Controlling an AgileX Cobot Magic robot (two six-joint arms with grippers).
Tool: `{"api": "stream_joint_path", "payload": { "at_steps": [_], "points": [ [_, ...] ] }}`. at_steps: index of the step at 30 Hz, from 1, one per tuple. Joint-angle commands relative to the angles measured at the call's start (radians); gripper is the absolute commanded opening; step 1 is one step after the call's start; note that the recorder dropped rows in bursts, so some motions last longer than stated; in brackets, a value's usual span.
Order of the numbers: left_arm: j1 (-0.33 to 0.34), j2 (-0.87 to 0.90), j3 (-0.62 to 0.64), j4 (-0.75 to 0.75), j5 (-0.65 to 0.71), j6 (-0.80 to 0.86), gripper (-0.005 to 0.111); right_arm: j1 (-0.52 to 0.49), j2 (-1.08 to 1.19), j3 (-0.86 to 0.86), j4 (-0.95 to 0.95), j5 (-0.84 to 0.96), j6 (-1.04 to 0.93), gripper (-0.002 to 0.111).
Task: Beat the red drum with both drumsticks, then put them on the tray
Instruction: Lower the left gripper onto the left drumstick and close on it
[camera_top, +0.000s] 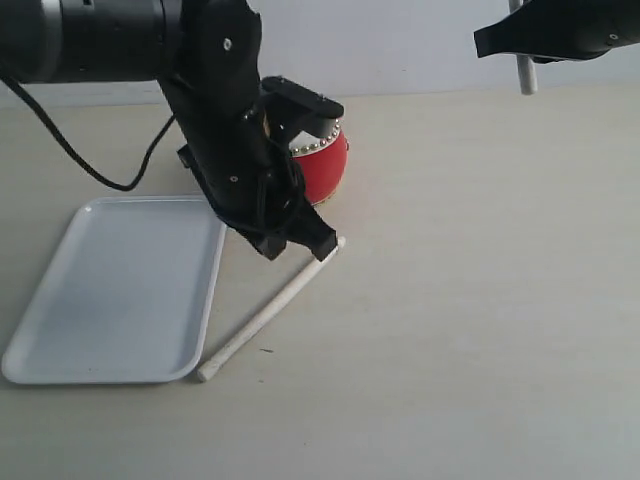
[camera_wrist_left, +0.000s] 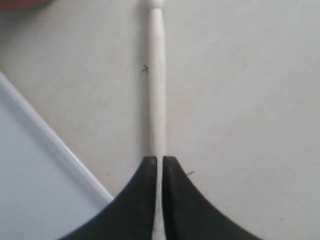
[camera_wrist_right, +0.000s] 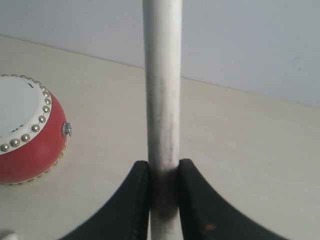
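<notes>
The left claw (camera_top: 298, 243) (camera_wrist_left: 160, 162) is almost shut, empty, above a drumstick (camera_top: 265, 318) (camera_wrist_left: 157, 90). Its two black fingers (camera_wrist_left: 142, 200) hover over the pale wood, with only a thin gap between them. The claw does not grip the stick, which lies on the table. In the exterior view the stick's long axis slants away from this claw across the table (camera_top: 450, 300). The far end rests on the table just beside the nearest corner of the tray (camera_top: 120, 290) (camera_wrist_left: 30, 190), outside its rim. The end near the claw is not raised off the table. In the left wrist view the stick runs straight out from between the claw tips to a small rounded tip, and the tray's rim passes close by the claw.

The red drum (camera_top: 325, 170) (camera_wrist_right: 35, 150) stands upright on the table just behind the left claw, on the side facing away from the tray. The left arm partly hides it, and its white skin and ring of silver studs show in the right wrist view.

The right claw (camera_top: 520, 38) (camera_wrist_right: 164, 167) hangs high above the table, well apart from the drum and the left claw. It is closed narrowly on the second drumstick (camera_top: 525, 75) (camera_wrist_right: 162, 75), with fingers (camera_wrist_right: 132, 200) clamped on both sides of the shaft. This stick's long axis stands near vertical. A short length pokes out below the claw, clear of the table, and the rest runs upward out of view.
</notes>
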Motion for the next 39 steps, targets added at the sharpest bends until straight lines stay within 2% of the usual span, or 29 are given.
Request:
{"api": "stream_joint_path", "payload": {
  "at_steps": [1,3,4,10,19,31,39],
  "points": [
    [-0.002,0.059,-0.014,-0.031,0.026,0.015,0.031,-0.003,0.027,-0.002,0.001,-0.026,0.000,0.000],
    [-0.002,0.092,-0.014,-0.034,0.031,0.009,0.052,-0.003,0.039,-0.002,0.001,-0.046,0.002,0.000],
    [-0.002,0.101,-0.014,-0.037,0.037,0.009,0.054,-0.003,0.037,-0.002,0.001,-0.045,0.002,0.000],
    [-0.002,0.119,0.045,-0.037,0.032,-0.005,0.054,-0.003,0.037,-0.002,0.001,-0.045,0.002,0.000],
    [-0.002,0.119,0.132,-0.044,-0.080,-0.012,0.054,-0.003,0.037,-0.002,0.001,-0.045,0.002,0.000],
    [-0.002,0.120,0.169,-0.076,-0.152,-0.012,0.054,-0.003,0.037,-0.002,0.027,-0.048,0.000,0.000],
    [-0.002,0.120,0.173,-0.076,-0.145,-0.012,0.054,-0.003,0.037,-0.002,0.027,-0.053,0.000,0.000]
  ]
}}
